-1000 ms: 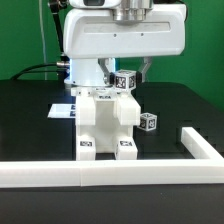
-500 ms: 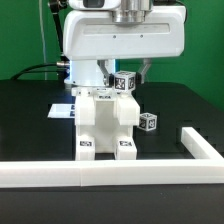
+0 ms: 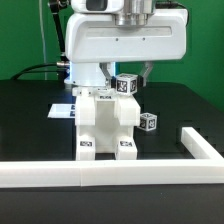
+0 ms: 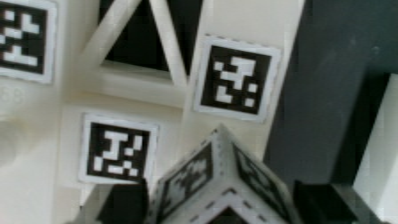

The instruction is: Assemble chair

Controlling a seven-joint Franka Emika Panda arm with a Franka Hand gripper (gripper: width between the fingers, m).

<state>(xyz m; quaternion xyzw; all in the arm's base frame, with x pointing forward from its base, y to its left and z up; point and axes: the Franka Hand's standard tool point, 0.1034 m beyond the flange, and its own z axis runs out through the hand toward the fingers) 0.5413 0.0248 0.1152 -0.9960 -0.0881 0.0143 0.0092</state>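
The partly built white chair (image 3: 105, 125) stands mid-table, with tags low on its front. Right above its top hangs a small white tagged chair piece (image 3: 125, 85), with my gripper (image 3: 128, 80) shut on it and dark fingers on either side. In the wrist view this piece (image 4: 222, 185) shows as a tagged wedge between the jaws of the gripper (image 4: 217, 208). Behind it are the chair's tagged white panels (image 4: 231, 80). Another small tagged cube (image 3: 148, 122) lies on the table, just to the exterior view's right of the chair.
A long low white border rail (image 3: 100, 173) runs along the front and turns back at the exterior view's right (image 3: 198, 145). The marker board (image 3: 62, 110) lies flat behind the chair toward the exterior view's left. The table is black.
The gripper and its held piece have hardly moved. Nothing else has moved.
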